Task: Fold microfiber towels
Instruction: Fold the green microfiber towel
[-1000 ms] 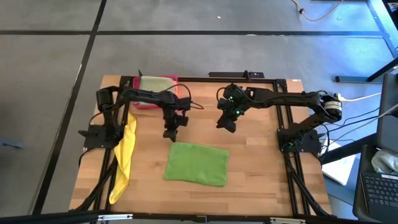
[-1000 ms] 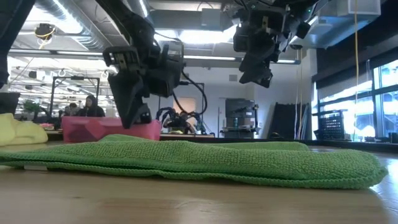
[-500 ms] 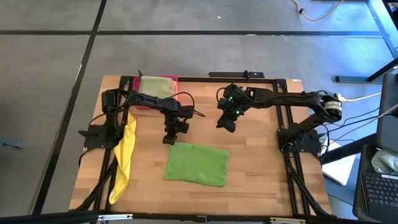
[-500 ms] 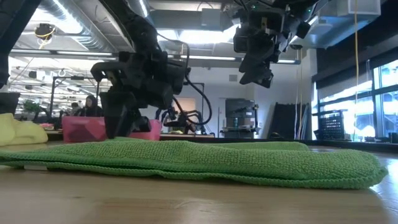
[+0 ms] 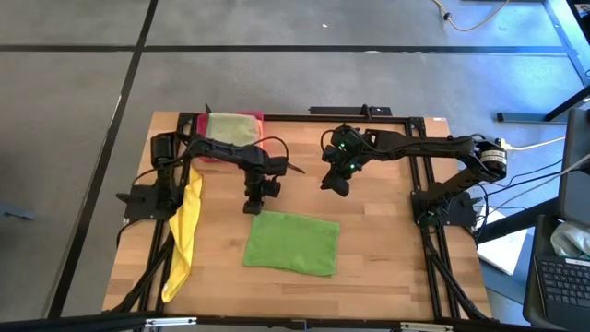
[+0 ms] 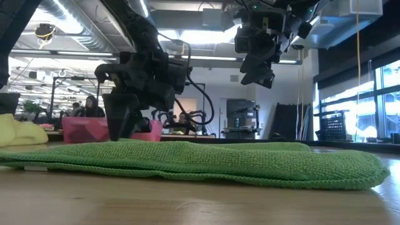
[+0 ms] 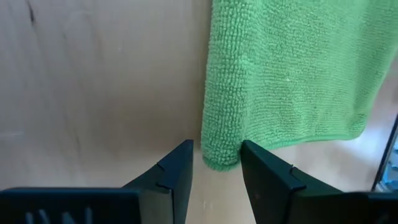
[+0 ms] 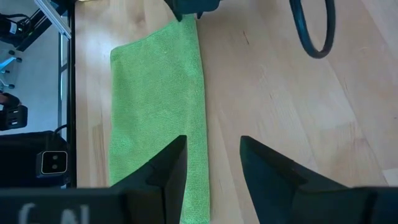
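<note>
High view shows the bright green towel (image 5: 291, 243) lying folded at mid-table, the left gripper (image 5: 253, 205) poised over its far-left corner with fingers apart, the right gripper (image 5: 336, 184) waiting aloft, also parted; next move, likely, is pinching that corner.

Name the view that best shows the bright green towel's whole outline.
The high view: the bright green towel lies flat, all four edges visible. The low view shows only its near edge; the left wrist view one end; the right wrist view most of it, partly hidden.

Towel (image 5: 291, 243) mid-table (tray (image 5: 218, 152) behind).
</note>
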`<state>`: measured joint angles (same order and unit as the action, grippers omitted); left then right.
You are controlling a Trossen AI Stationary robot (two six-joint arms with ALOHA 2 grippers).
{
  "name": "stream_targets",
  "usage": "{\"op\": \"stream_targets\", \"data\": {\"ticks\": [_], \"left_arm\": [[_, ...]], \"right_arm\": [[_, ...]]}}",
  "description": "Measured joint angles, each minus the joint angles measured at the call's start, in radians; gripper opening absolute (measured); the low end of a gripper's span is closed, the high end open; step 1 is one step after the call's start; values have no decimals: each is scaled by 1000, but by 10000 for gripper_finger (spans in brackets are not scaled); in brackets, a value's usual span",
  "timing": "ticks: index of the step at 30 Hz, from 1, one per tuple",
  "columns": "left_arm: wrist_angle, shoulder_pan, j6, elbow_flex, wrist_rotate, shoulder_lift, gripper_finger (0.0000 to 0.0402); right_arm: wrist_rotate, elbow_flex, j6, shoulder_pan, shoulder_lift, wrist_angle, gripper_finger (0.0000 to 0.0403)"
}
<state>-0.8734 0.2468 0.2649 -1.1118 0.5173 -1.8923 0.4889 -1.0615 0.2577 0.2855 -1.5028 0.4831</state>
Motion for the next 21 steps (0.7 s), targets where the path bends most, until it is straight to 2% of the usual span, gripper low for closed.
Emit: {"op": "stream_targets", "data": {"ticks": [6, 17, 21], "left_arm": [[0, -30, -46, 0, 49, 0, 126], [0, -85, -180, 0, -14, 0, 124], [-1, -91, -239, 0, -20, 0, 107]], "right_arm": [[0, 0, 0, 0, 0, 0, 152], [0, 0, -4, 0, 0, 0, 152], [0, 0, -8, 0, 0, 0, 152]]}}
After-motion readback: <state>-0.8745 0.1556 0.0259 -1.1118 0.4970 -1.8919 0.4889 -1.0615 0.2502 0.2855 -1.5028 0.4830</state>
